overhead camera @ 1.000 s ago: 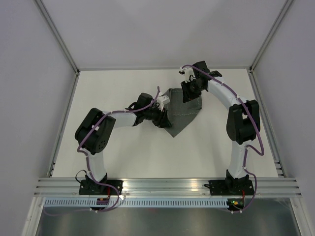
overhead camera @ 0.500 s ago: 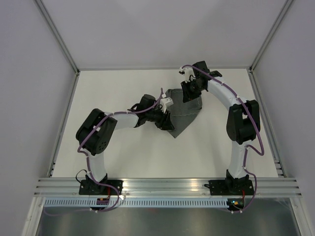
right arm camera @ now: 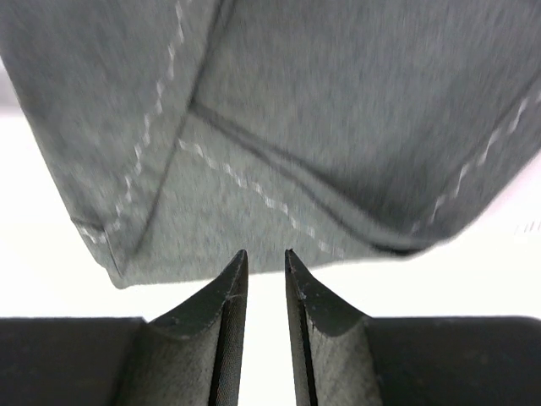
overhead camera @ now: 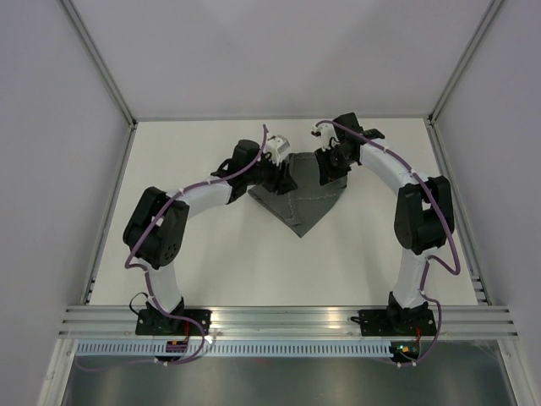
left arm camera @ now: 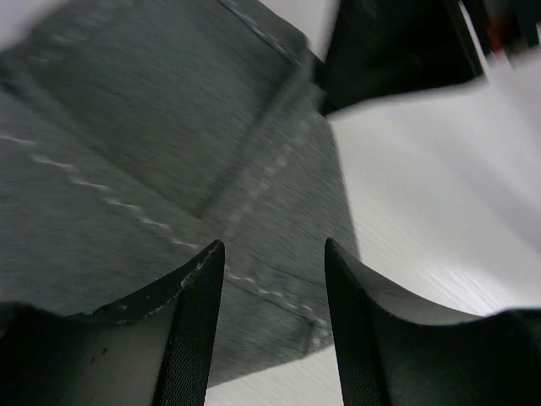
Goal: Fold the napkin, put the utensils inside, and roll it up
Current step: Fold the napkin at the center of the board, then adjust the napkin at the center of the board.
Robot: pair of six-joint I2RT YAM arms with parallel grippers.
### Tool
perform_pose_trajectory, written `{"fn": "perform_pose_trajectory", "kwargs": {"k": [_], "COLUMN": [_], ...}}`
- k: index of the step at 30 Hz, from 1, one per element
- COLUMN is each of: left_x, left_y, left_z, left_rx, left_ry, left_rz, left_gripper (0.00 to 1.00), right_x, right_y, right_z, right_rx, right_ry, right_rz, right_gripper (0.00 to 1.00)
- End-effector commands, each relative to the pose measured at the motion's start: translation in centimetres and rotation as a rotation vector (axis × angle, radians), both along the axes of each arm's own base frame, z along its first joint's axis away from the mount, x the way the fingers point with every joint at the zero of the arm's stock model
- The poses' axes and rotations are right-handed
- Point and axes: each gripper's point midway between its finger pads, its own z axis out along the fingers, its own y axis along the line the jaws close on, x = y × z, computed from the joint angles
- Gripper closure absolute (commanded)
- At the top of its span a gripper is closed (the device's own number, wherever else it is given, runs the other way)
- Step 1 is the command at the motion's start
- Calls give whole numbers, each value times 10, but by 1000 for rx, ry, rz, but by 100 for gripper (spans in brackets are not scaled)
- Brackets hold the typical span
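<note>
The left jaws are standing well apart over the folded napkin (overhead camera: pixel 306 205), gripping nothing. That wrist view is blurring, and a dark shape (left arm camera: pixel 397 51) is being cut off at its top edge. The napkin is lying flat on the counter (overhead camera: pixel 211 254) between the arms. The right jaws are standing a narrow slit apart at its edge; I cannot tell whether they are pinching it.

Napkin (overhead camera: pixel 306 207): one. Counter (overhead camera: pixel 220 262): one. Arms: two, namely one left arm (overhead camera: pixel 199 194) and one right arm (overhead camera: pixel 397 173). Jaws: two pairs, one per arm. Fingers (left arm camera: pixel 190 338): four in total, two per pair of jaws.
</note>
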Motion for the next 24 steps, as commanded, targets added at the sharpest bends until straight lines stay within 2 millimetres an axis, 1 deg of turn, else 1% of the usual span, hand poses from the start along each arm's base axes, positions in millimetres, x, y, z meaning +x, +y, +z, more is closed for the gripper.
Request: {"fn": "perform_pose_trajectory", "kwargs": {"k": [1,2,3,4,5,6,7,8,9,10,11,14,15,16,19,20,21,22,23,24], "left_x": [76,95,107,110,121,129,128,134,136,137,139,140,138,136,130,124,123,120,114,112], "left_y": [52,66,83,91,98,105,114,115,118,120,122,125,126,126,126,127,126,126,128,128], "left_z": [52,59,54,40,36,31,18,7,0,-6,-19,-35,-45,-51,-60,-68,-65,-67,-74,-74], "left_rx": [-7,10,62,105,117,135,174,189,199,206,222,229,241,243,246,255,239,240,249,243], "left_ry": [-99,-108,-101,-60,-50,-52,-12,10,26,43,65,102,121,136,161,180,180,188,205,207], "left_rz": [385,470,558,587,619,661,679,688,697,703,707,713,715,713,707,708,705,706,710,709], "left_gripper": [44,44,45,46,47,49,49,50,50,51,51,51,51,52,53,54,54,55,55,56], "right_x": [-19,-23,-25,-29,-36,-38,-43,-44,-45,-47,-48,-49,-48,-48,-47,-45,-44,-42,-41,-39], "right_y": [-20,-23,-29,-31,-35,-40,-43,-46,-48,-52,-52,-59,-60,-61,-62,-63,-65,-65,-65,-66], "right_z": [7,4,0,0,-9,-12,-16,-18,-19,-24,-26,-39,-41,-47,-57,-59,-64,-65,-68,-69], "right_rx": [-57,-70,-93,-100,-113,-133,-141,-149,-157,-169,-170,-194,-200,-208,-219,-227,-232,-234,-235,-236], "right_ry": [-9,-4,-3,-3,13,14,16,15,15,21,23,43,44,54,65,64,72,70,74,75], "right_rz": [-59,-66,-80,-86,-92,-104,-115,-123,-130,-137,-140,-153,-157,-158,-156,-159,-163,-162,-163,-165], "right_gripper": [70,70,70,70,70,70,70,70,70,70,70,70,70,71,71,71,71,71,71,71]}}
